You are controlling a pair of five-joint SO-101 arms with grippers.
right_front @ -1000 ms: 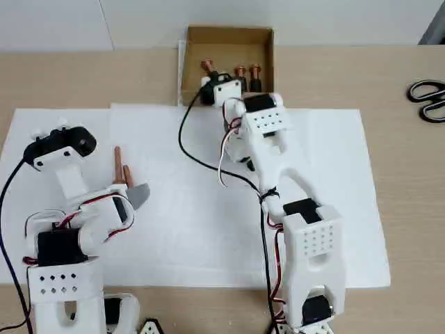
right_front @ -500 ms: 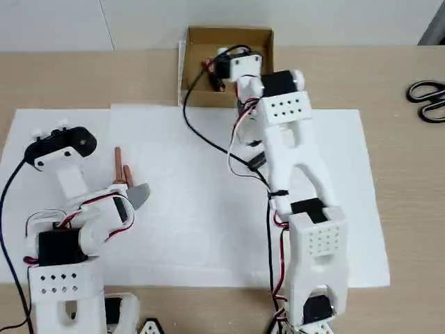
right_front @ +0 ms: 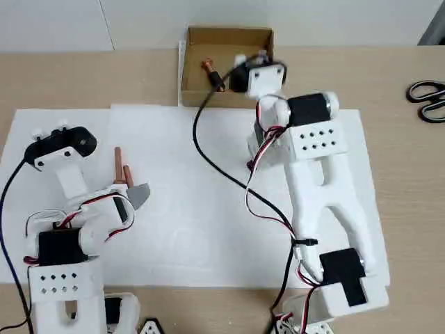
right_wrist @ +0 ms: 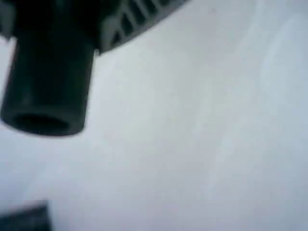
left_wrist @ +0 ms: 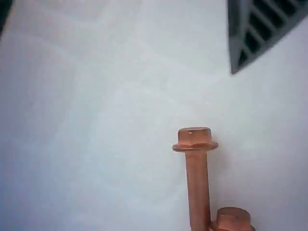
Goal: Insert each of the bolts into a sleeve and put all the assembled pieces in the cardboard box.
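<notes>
Two copper bolts [right_front: 122, 167] lie side by side on the white paper; the left wrist view has the longer bolt [left_wrist: 196, 173] and the head of the other bolt [left_wrist: 232, 219]. My left gripper [right_front: 132, 188] rests just in front of them, open, with one grey ribbed finger [left_wrist: 260, 33] showing. The right arm stretches forward to the cardboard box [right_front: 229, 35], its wrist over the box's right half. In the right wrist view a black sleeve [right_wrist: 48, 82] sits against a ribbed finger, hollow end toward the camera. Three assembled pieces lie in the box.
A large white paper sheet [right_front: 195, 229] covers the table's middle. Scissors [right_front: 427, 99] lie at the far right edge on the bare wood. A black cable [right_front: 222, 167] from the right arm trails across the paper.
The right arm has stretched forward and swung right, from the box's left front to over its right half, hiding two assembled pieces. The left arm and bolts have not moved.
</notes>
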